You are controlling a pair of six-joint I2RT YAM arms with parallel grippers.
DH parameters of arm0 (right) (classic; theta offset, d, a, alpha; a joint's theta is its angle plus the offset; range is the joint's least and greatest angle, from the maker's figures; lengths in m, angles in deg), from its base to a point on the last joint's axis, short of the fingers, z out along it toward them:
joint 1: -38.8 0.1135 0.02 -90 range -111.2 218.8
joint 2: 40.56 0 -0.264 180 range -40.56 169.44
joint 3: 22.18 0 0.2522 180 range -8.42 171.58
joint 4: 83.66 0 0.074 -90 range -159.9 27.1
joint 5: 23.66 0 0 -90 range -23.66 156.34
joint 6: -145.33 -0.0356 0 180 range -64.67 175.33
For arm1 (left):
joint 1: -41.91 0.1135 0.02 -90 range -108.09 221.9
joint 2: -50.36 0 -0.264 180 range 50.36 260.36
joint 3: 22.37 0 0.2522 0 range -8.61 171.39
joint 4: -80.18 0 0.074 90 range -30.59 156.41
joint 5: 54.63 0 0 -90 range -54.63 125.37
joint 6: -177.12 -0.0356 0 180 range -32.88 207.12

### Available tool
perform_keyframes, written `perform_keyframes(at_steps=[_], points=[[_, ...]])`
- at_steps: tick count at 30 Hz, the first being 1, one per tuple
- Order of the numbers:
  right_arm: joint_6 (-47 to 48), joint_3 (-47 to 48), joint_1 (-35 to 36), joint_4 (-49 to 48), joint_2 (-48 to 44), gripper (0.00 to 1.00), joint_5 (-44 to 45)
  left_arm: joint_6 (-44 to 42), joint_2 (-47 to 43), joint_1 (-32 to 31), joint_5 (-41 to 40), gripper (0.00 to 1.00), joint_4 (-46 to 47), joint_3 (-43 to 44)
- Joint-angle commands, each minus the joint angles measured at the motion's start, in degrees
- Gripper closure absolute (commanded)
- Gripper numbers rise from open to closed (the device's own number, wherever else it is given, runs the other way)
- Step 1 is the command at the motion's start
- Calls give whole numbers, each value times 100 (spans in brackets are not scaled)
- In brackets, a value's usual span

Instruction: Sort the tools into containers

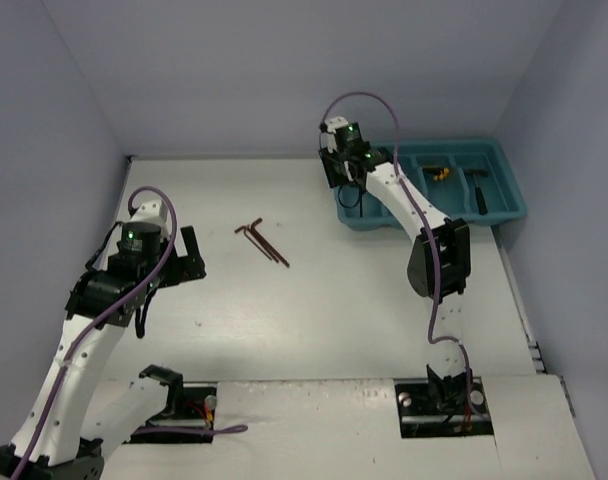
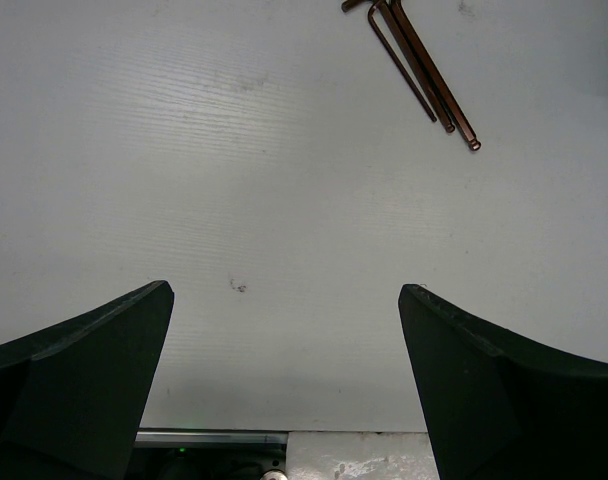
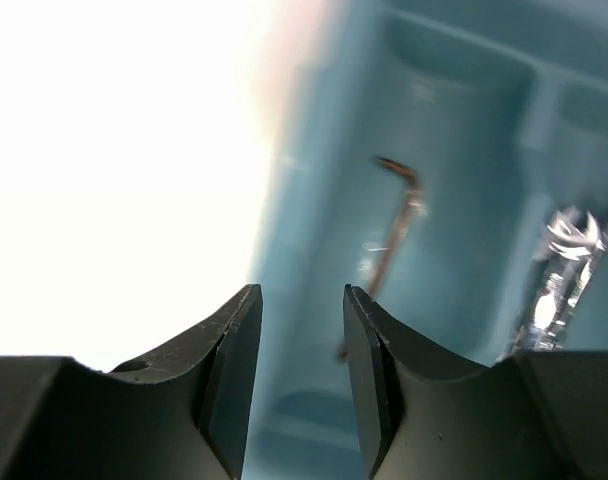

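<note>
The teal tray (image 1: 509,195) stands at the back right of the table. My right gripper (image 3: 299,300) hovers over its leftmost compartment (image 3: 454,180) with the jaws apart and nothing between them. A reddish hex key (image 3: 396,220) lies in that compartment, just beyond the right finger (image 3: 369,350). Silver wrenches (image 3: 569,260) fill the compartment beside it. Yellow-and-black pieces (image 1: 441,173) and a black hammer-like tool (image 1: 479,190) sit in the right-hand compartments. Several more hex keys (image 1: 262,240) (image 2: 424,70) lie together on the table. My left gripper (image 1: 194,255) (image 2: 284,295) stands wide open and empty, short of them.
Grey walls close the table on the left, back and right. The right arm's elbow (image 1: 439,260) hangs over the table in front of the tray. Two cut-outs at the near edge hold the arm bases (image 1: 449,400).
</note>
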Motion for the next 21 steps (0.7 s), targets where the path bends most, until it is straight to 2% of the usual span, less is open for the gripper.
perform_keyframes(at_steps=[1,4,8,21], points=[[337,-340,1019,-157,-892,64,-569,37,47,21,-98,5,242,154],[361,-588,1558,-163,-797,64,-551,8,73,21,-98,5,241,158],[276,-712,1906,-163,-391,64,-524,-25,99,21,-103,5,242,197],[67,-438,2165,-216,723,65,-655,-91,1,21,-115,5,224,185]])
